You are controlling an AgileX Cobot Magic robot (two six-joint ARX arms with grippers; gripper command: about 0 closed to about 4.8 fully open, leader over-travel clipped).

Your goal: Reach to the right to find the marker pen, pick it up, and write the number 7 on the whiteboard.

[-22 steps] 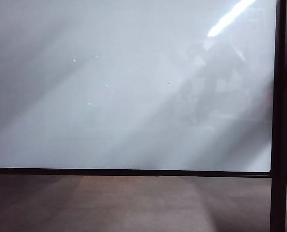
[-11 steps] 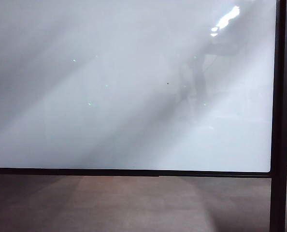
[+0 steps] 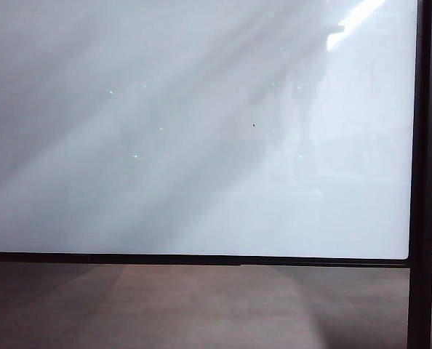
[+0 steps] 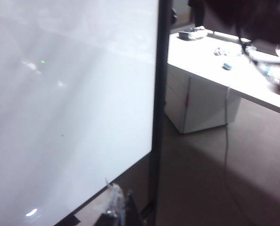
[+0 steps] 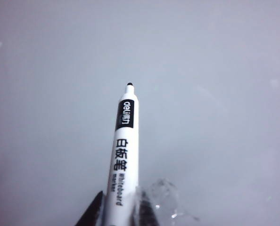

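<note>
Between the fingers (image 5: 135, 207) of the right gripper (image 5: 119, 212), the marker pen (image 5: 122, 150) is clamped by its white barrel, its dark tip directed at the whiteboard (image 3: 201, 182) with a gap still visible. No stroke is seen on the board; only a tiny dark speck (image 3: 254, 124) is present. The left gripper (image 4: 119, 212) is positioned near the board's lower black frame; its fingers are fully closed.

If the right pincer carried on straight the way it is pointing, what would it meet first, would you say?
Most likely the whiteboard. The right pincer is shut on the marker pen, whose tip faces the plain white surface, so the tip would touch first. How far off it is I cannot tell.
</note>
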